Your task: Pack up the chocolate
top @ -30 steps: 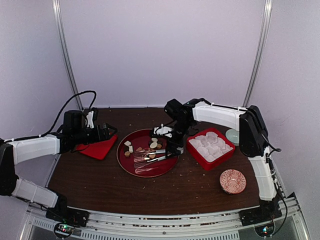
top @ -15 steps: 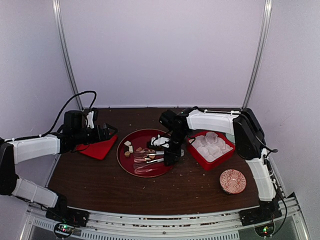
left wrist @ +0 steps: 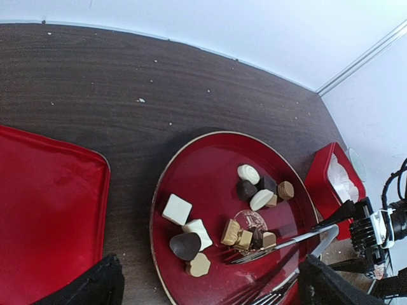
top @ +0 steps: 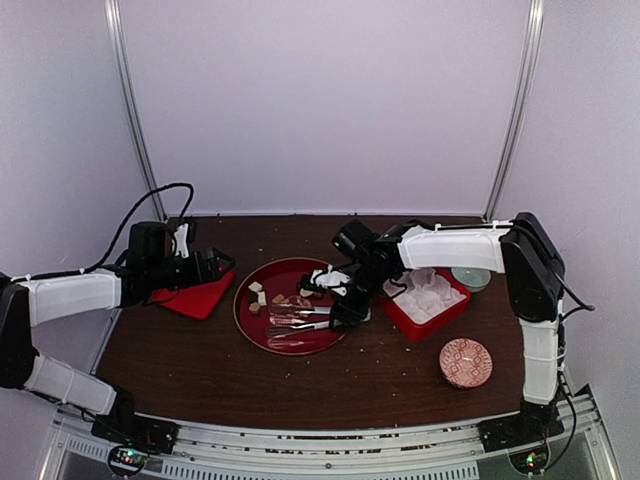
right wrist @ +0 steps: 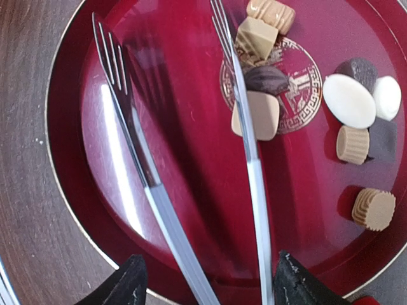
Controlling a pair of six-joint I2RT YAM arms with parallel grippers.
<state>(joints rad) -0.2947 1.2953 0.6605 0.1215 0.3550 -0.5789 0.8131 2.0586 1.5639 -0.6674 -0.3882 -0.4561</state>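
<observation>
My right jaws are part open around the fork-tipped tongs (right wrist: 249,166), tines apart over the chocolate (right wrist: 262,115), which lies on the round red plate (right wrist: 76,171) at frame centre. My left jaws, wide open and empty, hang at the red tray (left wrist: 44,210), lower left.

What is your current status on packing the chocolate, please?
Left gripper open, empty. Right gripper part open around tongs, tines spread over plate. Chocolate on plate, none gripped. Box beside plate, nothing seen blocking.
</observation>
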